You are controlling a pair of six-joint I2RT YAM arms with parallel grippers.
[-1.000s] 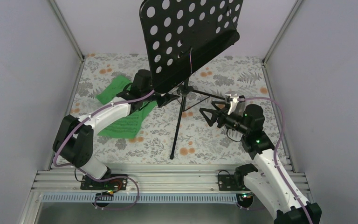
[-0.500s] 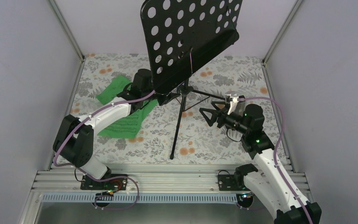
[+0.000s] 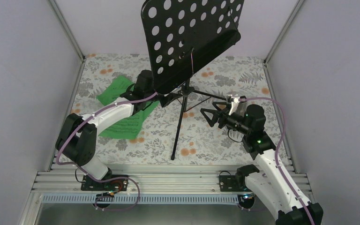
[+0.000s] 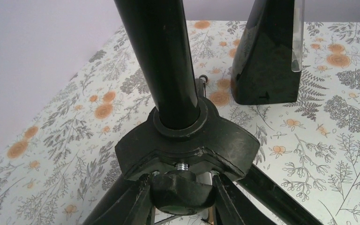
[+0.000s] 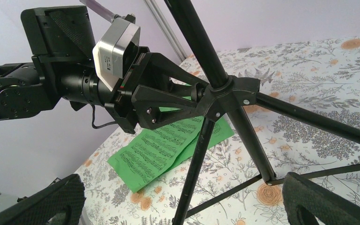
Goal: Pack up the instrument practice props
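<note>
Two arms at the tripod hub.
Nearest, the right gripper (image 3: 205,116) hung by the legs (image 3: 178,136), jaws released wide. Beyond it, the left gripper (image 3: 168,99) clenched its jaws on the hub knob (image 4: 183,194) of the music stand (image 3: 192,37), upright on the worktop (image 3: 215,140), green music sheets (image 3: 124,126) flat to its left, the metronome (image 4: 267,56) just beyond. Loosened with nothing steadying it, the legs could fold and the top-heavy stand topple onto the metronome.

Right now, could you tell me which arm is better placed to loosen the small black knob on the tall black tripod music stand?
Left, probably: the left gripper sits at the black hub of the music stand, flanking its knob. The right gripper hangs open, holding nothing.
</note>
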